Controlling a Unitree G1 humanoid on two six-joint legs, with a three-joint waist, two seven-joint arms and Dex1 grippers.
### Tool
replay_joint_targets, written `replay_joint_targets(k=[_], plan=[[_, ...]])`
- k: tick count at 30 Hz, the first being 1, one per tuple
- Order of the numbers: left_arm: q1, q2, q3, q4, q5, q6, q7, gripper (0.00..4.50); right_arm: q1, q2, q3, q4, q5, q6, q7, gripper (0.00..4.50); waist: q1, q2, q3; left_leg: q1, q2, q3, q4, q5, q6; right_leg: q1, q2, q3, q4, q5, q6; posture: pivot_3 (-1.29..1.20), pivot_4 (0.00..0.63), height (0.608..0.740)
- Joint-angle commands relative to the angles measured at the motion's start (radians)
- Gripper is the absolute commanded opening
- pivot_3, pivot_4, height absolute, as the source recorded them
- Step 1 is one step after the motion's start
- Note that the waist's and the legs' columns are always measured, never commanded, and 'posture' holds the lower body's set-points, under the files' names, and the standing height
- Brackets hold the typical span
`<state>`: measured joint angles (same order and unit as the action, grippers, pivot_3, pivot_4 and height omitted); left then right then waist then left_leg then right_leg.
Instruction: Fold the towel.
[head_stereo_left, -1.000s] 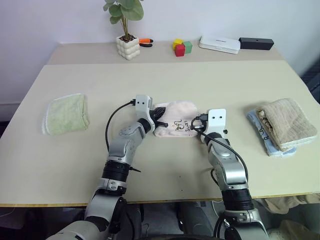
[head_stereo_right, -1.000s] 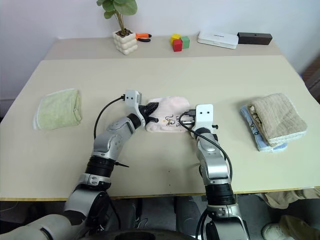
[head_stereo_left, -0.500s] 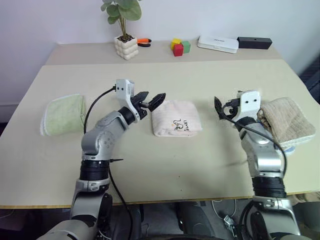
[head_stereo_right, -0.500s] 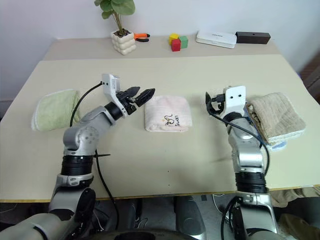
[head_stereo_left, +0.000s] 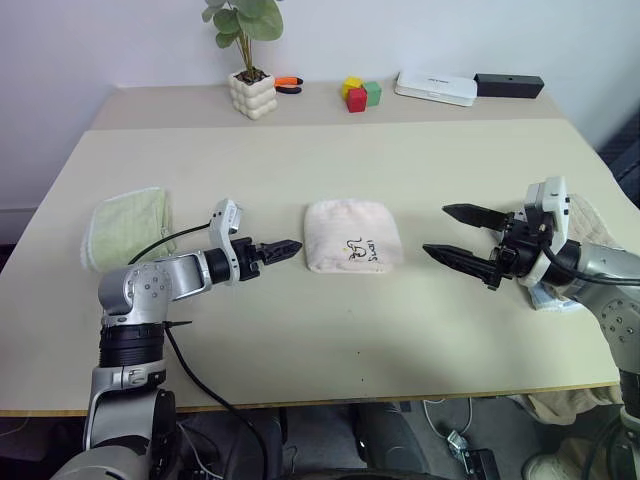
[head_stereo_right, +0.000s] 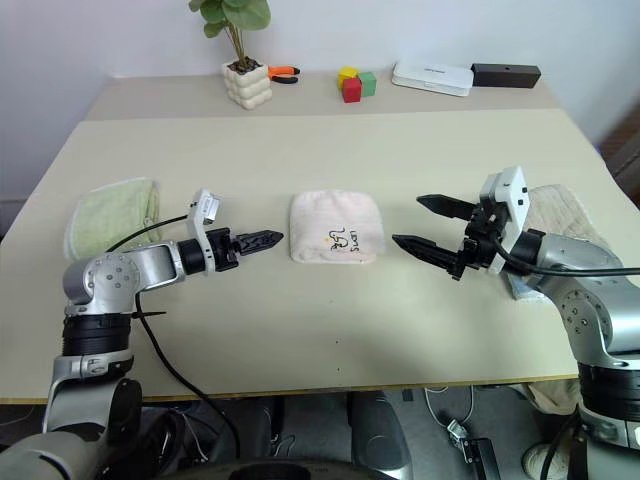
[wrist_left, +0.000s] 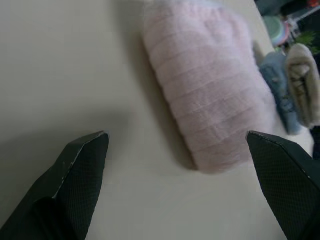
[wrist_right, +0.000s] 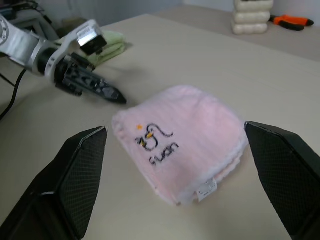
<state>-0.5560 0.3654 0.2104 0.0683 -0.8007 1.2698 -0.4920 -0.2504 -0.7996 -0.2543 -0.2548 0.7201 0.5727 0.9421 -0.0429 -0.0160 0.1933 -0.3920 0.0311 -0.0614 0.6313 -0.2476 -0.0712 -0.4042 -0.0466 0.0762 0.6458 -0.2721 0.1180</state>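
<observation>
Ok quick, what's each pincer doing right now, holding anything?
Left pincer: open, holding nothing, beside the towel.
Right pincer: open, holding nothing, on the towel's other side.

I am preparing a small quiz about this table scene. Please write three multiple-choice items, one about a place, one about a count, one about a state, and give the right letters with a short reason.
1. Where does the pink towel lie?
A. between the two grippers
B. on top of the green towel
C. beside the plant pot

2. How many coloured blocks stand at the far edge of the table?
A. one
B. three
C. six

3. In what state is the right gripper?
A. shut on the pink towel
B. shut and empty
C. open and empty

Answers:
1 A, the towel lies on the table with the left gripper on one side and the right gripper on the other.
2 B, one yellow, one red and one green block stand together.
3 C, its two fingers stand wide apart beside the towel, with nothing between them.
</observation>
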Motion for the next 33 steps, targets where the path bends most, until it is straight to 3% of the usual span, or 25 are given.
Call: replay_joint_targets(k=[1,11,21,25,30,33], plan=[[-0.014,-0.035,-0.001,0.02,-0.039,0.048,-0.014,4.47,-0.002,0.018,-0.003,-0.047,-0.001,-0.016,-0.016,4.47,0.003,0.0,0.0,0.0,0.0,0.0,0.0,0.0,0.0,0.0,0.0,0.0,-0.001,0.0,0.0,0.0,0.15,0.74],[-0.033,-0.253,-0.008,0.117,0.011,-0.064,0.056,4.47,0.003,0.02,-0.018,-0.055,-0.011,-0.028,-0.045,4.47,0.031,0.0,0.0,-0.001,0.0,0.0,0.001,0.0,0.0,0.0,-0.001,0.0,-0.001,0.0,0.0,0.0,0.15,0.74],[-0.079,-0.41,-0.008,0.239,0.04,-0.155,0.116,4.47,-0.002,0.024,-0.014,-0.067,-0.014,-0.029,-0.076,4.47,0.032,0.0,-0.001,-0.001,-0.001,0.0,0.001,0.0,0.0,0.002,-0.001,0.0,-0.002,0.0,0.001,0.0,0.15,0.74],[-0.081,-0.434,0.016,0.251,0.009,-0.116,0.137,2.69,-0.007,0.023,-0.013,-0.061,-0.021,-0.036,-0.086,4.5,0.029,0.0,0.0,-0.001,-0.001,0.0,0.001,0.0,0.0,0.002,-0.001,0.0,-0.002,0.0,0.001,0.0,0.15,0.74],[-0.092,-0.443,0.043,0.259,0.003,-0.099,0.168,0.08,-0.007,0.024,-0.014,-0.053,-0.035,-0.046,-0.088,4.5,0.029,0.0,-0.001,0.0,-0.001,0.0,0.001,0.0,0.0,0.002,-0.001,0.0,-0.002,0.0,0.001,0.0,0.15,0.74],[-0.099,-0.448,0.062,0.268,-0.006,-0.099,0.18,0.03,-0.005,0.022,-0.012,-0.055,-0.036,-0.047,-0.085,4.5,0.028,0.0,-0.001,0.0,-0.001,0.0,0.001,0.0,0.0,0.002,-0.001,0.0,-0.002,0.0,0.001,0.0,0.15,0.74]])
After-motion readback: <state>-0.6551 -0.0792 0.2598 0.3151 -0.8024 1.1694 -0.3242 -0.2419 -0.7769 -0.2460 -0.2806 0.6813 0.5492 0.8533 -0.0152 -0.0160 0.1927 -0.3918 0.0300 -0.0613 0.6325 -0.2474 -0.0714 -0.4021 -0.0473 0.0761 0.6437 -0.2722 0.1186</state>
